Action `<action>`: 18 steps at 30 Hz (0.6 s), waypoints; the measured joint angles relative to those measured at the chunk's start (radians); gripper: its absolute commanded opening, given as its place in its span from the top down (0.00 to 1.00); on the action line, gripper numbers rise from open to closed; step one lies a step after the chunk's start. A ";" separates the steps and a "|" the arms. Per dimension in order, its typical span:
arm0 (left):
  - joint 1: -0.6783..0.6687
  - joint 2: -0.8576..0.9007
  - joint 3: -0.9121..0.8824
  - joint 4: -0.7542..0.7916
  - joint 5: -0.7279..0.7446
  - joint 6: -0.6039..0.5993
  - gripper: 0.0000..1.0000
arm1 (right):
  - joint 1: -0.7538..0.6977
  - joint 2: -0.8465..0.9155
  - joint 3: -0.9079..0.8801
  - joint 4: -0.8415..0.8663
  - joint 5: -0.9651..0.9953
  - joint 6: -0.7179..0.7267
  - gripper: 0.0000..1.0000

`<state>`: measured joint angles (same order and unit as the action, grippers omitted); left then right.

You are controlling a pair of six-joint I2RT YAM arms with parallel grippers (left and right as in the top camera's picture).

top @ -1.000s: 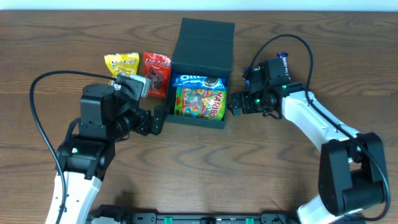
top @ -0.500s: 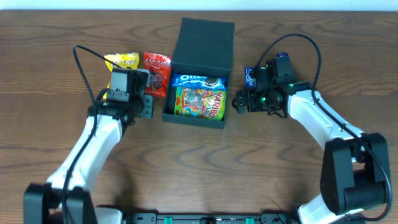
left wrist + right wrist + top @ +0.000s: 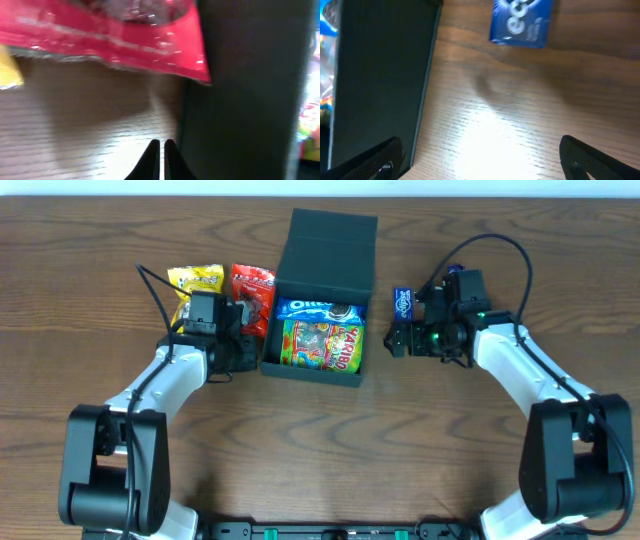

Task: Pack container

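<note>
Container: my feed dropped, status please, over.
Left gripper shut, empty, beside container. Right gripper open, empty. Outside: red packet, yellow packet, blue packet.

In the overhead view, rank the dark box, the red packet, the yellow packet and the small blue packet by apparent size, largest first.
1. dark box, clearly largest.
2. red packet and yellow packet: about alike, each partly covered by the left arm, so unranked.
3. small blue packet, smallest.
</note>
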<state>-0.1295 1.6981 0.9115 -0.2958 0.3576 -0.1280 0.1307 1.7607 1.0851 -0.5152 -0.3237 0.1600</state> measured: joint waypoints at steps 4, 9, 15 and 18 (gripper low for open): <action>-0.027 0.000 0.000 0.002 0.031 -0.004 0.94 | -0.030 0.000 0.000 0.009 -0.001 0.023 0.01; -0.055 0.000 0.000 0.000 0.040 -0.007 0.94 | -0.064 0.000 0.000 0.008 -0.001 0.036 0.01; -0.063 0.000 0.000 -0.016 0.058 -0.024 0.94 | -0.076 0.000 0.000 0.009 -0.001 0.042 0.01; -0.064 0.000 0.000 -0.018 0.062 -0.032 0.94 | -0.076 0.000 0.000 0.009 -0.001 0.042 0.01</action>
<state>-0.1940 1.6981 0.9115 -0.3134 0.4194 -0.1600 0.0544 1.7607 1.0851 -0.5060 -0.3248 0.2020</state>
